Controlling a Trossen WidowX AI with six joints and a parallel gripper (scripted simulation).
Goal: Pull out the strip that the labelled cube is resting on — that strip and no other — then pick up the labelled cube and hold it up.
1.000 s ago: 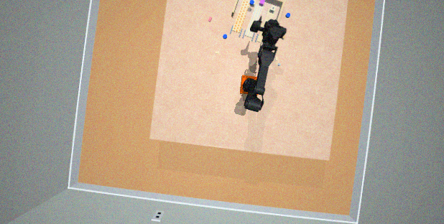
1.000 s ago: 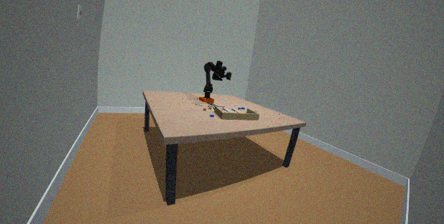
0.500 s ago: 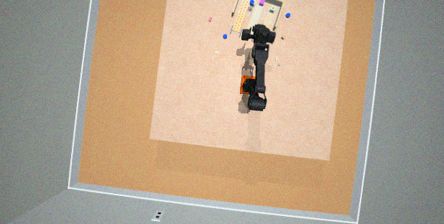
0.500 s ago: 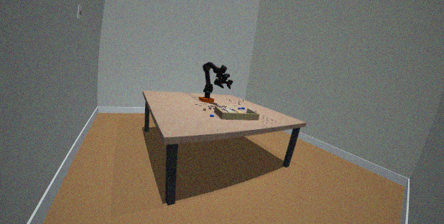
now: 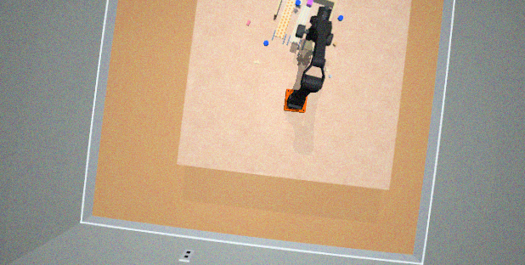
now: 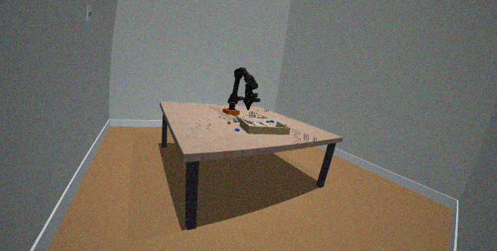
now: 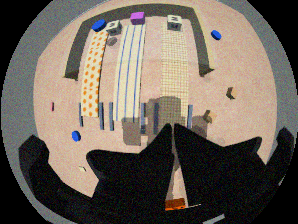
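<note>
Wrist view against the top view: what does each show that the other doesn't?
Only the wrist view shows the pincer shut, its tips meeting over the near end of the tan strip, and a grey cube at that strip's far end. Only the top view shows the arm's whole orange base and the whole table. Both show the dotted orange strip and the purple cube.

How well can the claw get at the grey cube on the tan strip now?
Probably not directly: claw is shut at the tan strip's near end; grey cube sits at its far end.
</note>
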